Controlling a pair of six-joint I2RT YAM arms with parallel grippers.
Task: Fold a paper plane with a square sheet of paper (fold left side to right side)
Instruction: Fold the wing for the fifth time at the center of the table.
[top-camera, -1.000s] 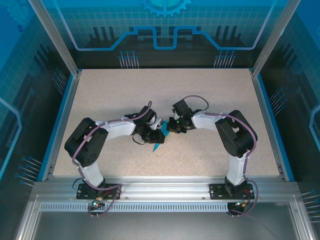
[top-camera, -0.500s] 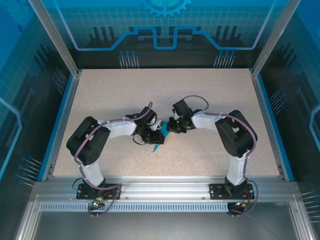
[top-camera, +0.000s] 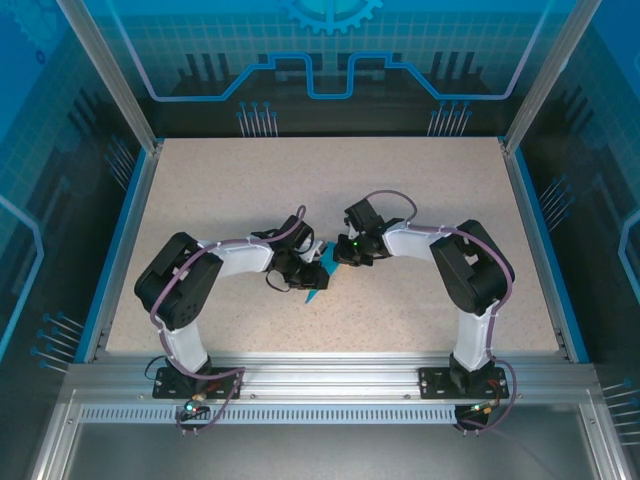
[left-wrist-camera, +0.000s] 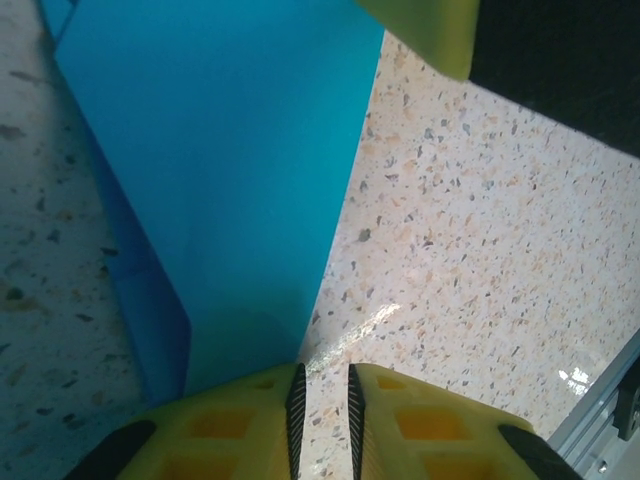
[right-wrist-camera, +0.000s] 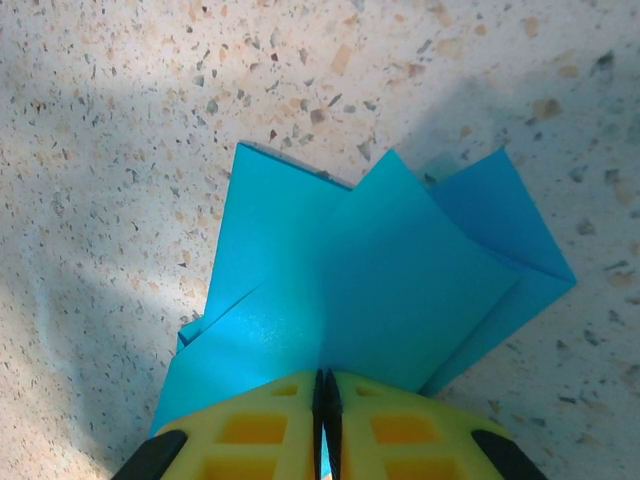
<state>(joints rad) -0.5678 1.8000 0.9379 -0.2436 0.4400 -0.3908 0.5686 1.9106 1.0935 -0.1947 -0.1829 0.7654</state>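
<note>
The blue sheet (top-camera: 313, 292) lies mid-table, a bit toward the near edge, tucked between the two wrists. It's no longer a flat square. In the right wrist view you get several overlapping layers (right-wrist-camera: 370, 290), w/ corners poking out on both sides and a sharp crease line across the lower left. In the left wrist view one flap (left-wrist-camera: 230, 170) stands up off the table w/ a second layer behind it. My read: you're roughly midway. Some folds are in, but nothing here looks like a slim dart w/ a centre crease yet, so the narrowing folds and the flattening of the creases are left to do. The right gripper (right-wrist-camera: 325, 380) is still open a crack, not yet closed on the sheet, w/ paper running into the gap between its pads. The left gripper (left-wrist-camera: 322, 385) stands a narrow slit apart, bare table showing thru the gap. The sheet's corner runs under its left finger (left-wrist-camera: 240, 410), and I can't tell if that finger presses it down. Around that: the speckled table (top-camera: 420, 190), the alu frame rail (top-camera: 330, 375) at the near edge, and purple cables (top-camera: 390, 197) on the arms. The main obstacle is crowding, since the right gripper's finger (left-wrist-camera: 425, 30) pokes into the left wrist view, so you've got little room to swing a flap over.
</note>
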